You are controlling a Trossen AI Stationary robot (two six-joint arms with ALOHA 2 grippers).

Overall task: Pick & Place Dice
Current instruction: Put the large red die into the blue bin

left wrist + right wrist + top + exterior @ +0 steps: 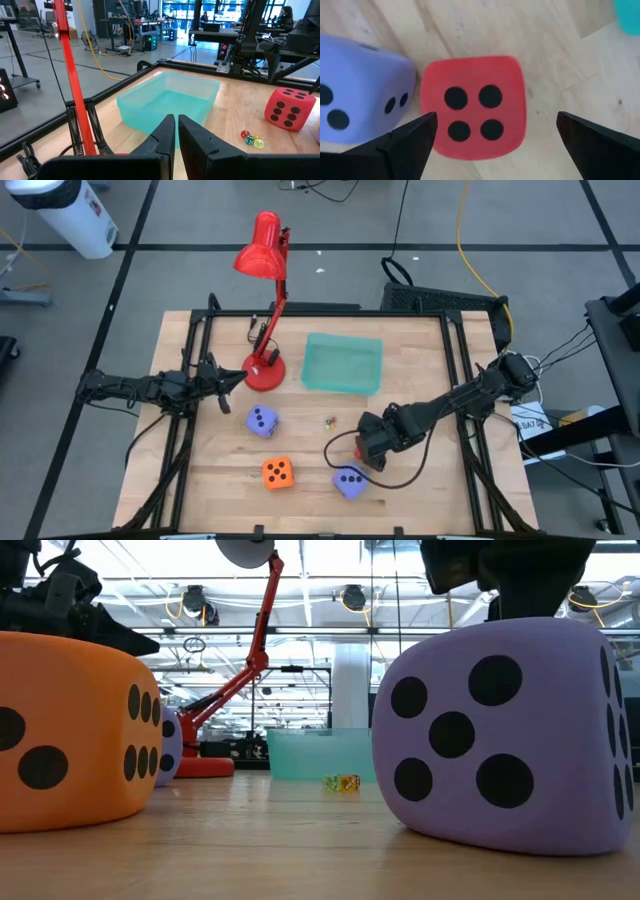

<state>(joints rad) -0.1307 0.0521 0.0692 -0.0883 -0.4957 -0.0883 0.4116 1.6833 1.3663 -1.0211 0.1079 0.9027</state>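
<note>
The red die (pixel 472 107) rests on the table with four pips facing up. My right gripper (pixel 496 120) hangs open above it, one finger on either side, touching nothing; in the high view the right gripper (pixel 368 448) hides most of this die. One purple-blue die (pixel 349 483) sits just beside the red one, toward the near edge. The other purple-blue die (pixel 262 420) and the orange die (pixel 278 472) stand farther left. My left gripper (pixel 175 132) is shut and waits by the lamp base (pixel 264 372).
The flat teal tray (pixel 342 363) lies toward the far edge, right of the red desk lamp (pixel 262 255). A few tiny coloured dice (pixel 329 420) lie mid-table. A black cable (pixel 335 455) loops near the right gripper. A black frame rims the table.
</note>
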